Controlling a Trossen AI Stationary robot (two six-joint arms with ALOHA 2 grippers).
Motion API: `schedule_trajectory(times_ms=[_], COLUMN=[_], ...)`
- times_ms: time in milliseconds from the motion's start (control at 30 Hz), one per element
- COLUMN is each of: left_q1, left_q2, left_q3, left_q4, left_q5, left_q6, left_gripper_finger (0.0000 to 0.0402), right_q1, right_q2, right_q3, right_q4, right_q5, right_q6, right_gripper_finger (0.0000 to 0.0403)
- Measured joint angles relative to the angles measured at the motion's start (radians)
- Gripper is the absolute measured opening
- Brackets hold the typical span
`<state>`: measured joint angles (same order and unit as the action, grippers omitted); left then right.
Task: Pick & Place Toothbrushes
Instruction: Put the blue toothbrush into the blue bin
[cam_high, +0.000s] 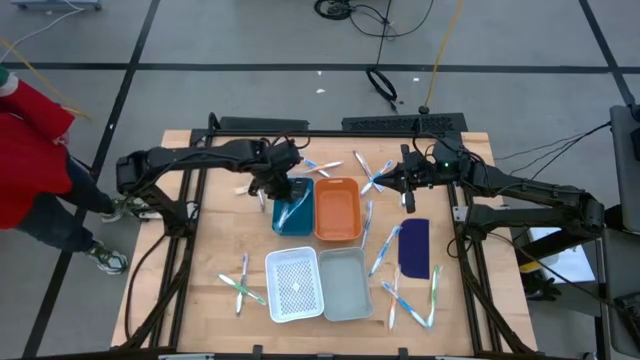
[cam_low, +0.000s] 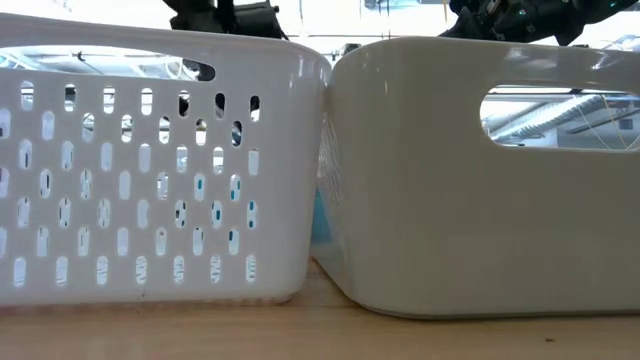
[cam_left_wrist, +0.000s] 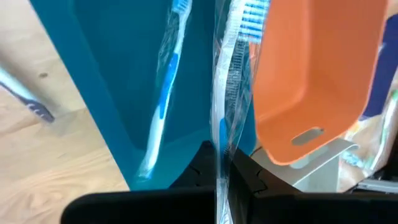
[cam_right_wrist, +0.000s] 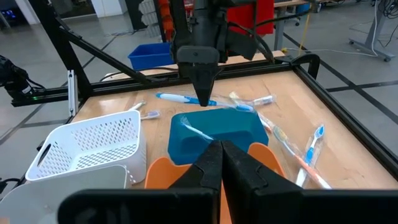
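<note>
A: Which step are you on?
B: Placing. Your left claw (cam_high: 281, 187), upper centre, pinches a wrapped toothbrush (cam_left_wrist: 231, 74) over the teal bin (cam_high: 293, 207); right claw (cam_high: 405, 183) is clenched, empty. Next, release.

Two arms, matte black throughout, built of tubular links with bulkier joint housings. Left gripper (cam_high: 281, 190) and right gripper (cam_high: 404, 182) have tapered black fingers. Green light at right arm's wrist.

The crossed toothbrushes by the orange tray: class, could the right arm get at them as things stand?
Probably yes. The right gripper hovers shut, empty, right beside the crossed toothbrushes, which lie on bare table with nothing over them; it must open first.
</note>
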<state>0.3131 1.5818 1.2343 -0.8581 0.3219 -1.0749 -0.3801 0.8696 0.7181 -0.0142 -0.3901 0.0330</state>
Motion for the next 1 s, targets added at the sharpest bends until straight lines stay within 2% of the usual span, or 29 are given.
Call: schedule_trajectory(times_ms=[300,1000], left_q1=[0.049,0.121], left_q2=[0.061,0.192], left_q3=[0.0,0.0], left_q4=[-0.013,-0.006], left_q5=[0.085,0.175], left_q6=[0.049,0.139], left_gripper_finger=[0.0,0.0], right_q1=[0.0,0.0], right_q2=[0.0,0.0], right_q3=[0.0,0.0], right_q4=[-0.007,-0.015], right_q5=[0.0,0.0], right_q6=[0.0,0.0], right_gripper_finger=[0.0,0.0])
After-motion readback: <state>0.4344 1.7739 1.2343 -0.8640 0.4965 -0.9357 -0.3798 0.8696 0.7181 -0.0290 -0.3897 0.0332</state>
